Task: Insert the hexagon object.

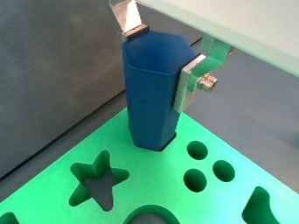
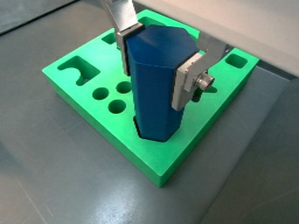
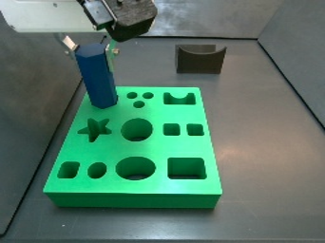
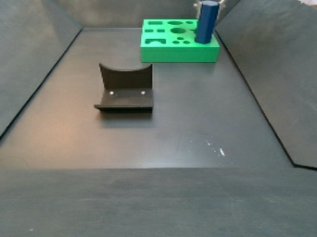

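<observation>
The hexagon object (image 1: 149, 96) is a tall glossy blue prism, standing upright. Its lower end sits in a hole at a corner of the green block (image 1: 152, 179). My gripper (image 1: 163, 54) is shut on its upper part, one silver finger on each of two opposite sides. Both wrist views show this grip; in a wrist view the prism (image 2: 156, 87) rises from the block (image 2: 163, 157) between the gripper's (image 2: 156, 61) plates. In both side views the prism (image 3: 97, 76) (image 4: 207, 23) stands at the block's corner (image 3: 152, 185) (image 4: 168, 53) under the gripper (image 3: 91, 46).
The block has other cut-outs: a star hole (image 1: 100, 179) (image 3: 94, 128) and round holes (image 1: 197, 150) beside the prism. The dark fixture with a curved notch (image 3: 200, 58) (image 4: 124, 88) stands apart on the grey floor. Dark walls ring the floor.
</observation>
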You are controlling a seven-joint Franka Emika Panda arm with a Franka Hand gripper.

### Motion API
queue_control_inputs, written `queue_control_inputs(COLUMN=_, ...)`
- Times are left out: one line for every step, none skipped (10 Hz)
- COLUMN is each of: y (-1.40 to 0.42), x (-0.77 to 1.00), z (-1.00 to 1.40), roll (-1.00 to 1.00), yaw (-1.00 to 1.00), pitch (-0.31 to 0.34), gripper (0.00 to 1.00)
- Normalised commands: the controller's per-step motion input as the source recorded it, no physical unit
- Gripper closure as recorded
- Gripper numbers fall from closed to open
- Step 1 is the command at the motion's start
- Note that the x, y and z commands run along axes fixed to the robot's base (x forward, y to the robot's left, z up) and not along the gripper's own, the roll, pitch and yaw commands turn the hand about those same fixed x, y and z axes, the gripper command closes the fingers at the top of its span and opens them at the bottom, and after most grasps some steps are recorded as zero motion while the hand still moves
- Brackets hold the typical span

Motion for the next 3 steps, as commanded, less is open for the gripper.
queue_control_inputs(y=0.00, x=0.00, z=-0.19, roll=-0.04, yaw=0.00, pitch=-0.116, gripper=1.00)
queue_control_inputs(y=0.00, x=0.00, z=-0.09, roll=-0.05, yaw=0.00, pitch=-0.067, gripper=1.00)
queue_control_inputs(y=0.00, x=0.00, z=0.00, roll=0.00, yaw=0.00, pitch=0.000, gripper=1.00)
